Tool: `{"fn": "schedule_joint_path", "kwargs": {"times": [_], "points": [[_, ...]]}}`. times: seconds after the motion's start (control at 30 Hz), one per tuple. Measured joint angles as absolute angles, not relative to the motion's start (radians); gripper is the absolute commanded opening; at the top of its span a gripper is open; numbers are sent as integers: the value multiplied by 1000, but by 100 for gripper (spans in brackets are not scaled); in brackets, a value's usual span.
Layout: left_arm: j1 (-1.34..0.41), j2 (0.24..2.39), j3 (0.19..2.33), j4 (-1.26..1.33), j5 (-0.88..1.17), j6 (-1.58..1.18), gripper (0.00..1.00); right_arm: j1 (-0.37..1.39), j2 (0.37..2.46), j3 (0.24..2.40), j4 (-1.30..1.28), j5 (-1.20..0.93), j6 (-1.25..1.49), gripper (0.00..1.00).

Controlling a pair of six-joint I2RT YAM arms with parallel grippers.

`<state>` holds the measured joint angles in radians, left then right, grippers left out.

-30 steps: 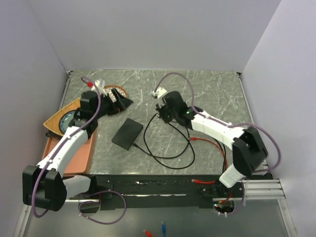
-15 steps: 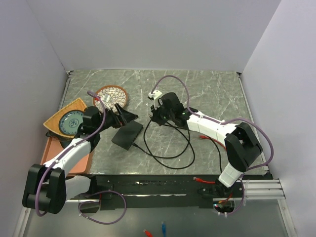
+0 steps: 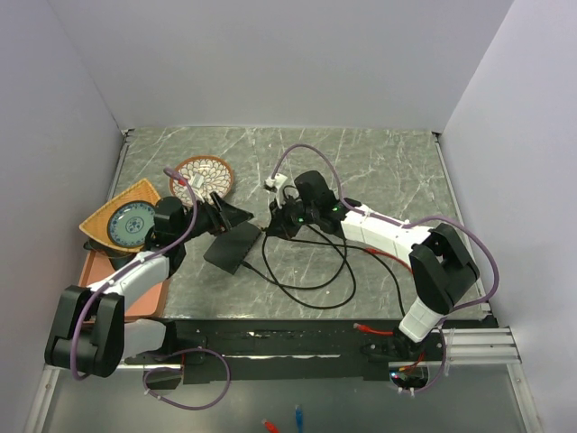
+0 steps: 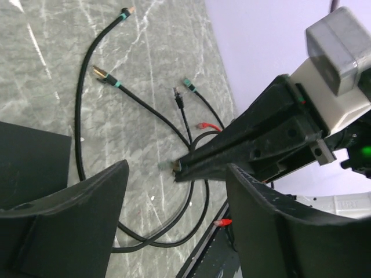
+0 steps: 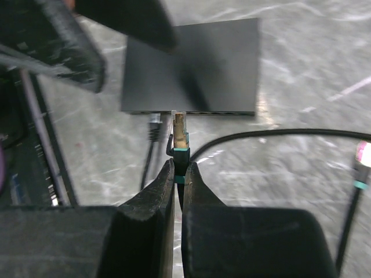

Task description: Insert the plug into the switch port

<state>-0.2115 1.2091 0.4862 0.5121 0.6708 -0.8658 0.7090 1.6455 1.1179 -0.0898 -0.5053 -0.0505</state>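
The switch (image 3: 233, 244) is a flat black box lying on the marble tabletop; in the right wrist view its port edge (image 5: 191, 112) faces me. My right gripper (image 5: 177, 165) is shut on the plug (image 5: 180, 130), which has a gold tip and a teal boot. The tip points at the port edge, a short gap away. In the top view the right gripper (image 3: 276, 225) sits just right of the switch. My left gripper (image 3: 240, 215) hangs open over the switch's far corner, holding nothing. In the left wrist view the plug tip (image 4: 171, 166) shows beyond the left gripper (image 4: 177, 174).
A black cable's plug (image 5: 153, 126) sits at the switch's port edge, left of the held plug. Loose black cables (image 3: 311, 275) and a red cable (image 3: 383, 263) loop across the tabletop. A round patterned dish (image 3: 204, 173), an orange plate (image 3: 122, 221) and a salmon tray (image 3: 144, 289) lie at the left.
My left gripper swung right and down to the switch's far corner, and its jaws have narrowed a little. My right gripper carried the plug left toward the switch.
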Motion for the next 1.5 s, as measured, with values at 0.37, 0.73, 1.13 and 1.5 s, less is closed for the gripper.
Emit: {"fn": "schedule_joint_path", "kwargs": {"times": [0.37,0.73,1.13,1.5], "points": [[-224,1209,466,586,706,-880,66,702,1645,1118,-88,-682,-53,0],[-313,1156,443,640,712,-860,59,655,1644,1118,-49,-831,-29,0],[-355,1151,443,644,702,-828,35,617,1606,1105,-34,-943,10,0],[-376,1156,444,654,701,-832,1,614,1597,1097,-23,-963,19,13]]}}
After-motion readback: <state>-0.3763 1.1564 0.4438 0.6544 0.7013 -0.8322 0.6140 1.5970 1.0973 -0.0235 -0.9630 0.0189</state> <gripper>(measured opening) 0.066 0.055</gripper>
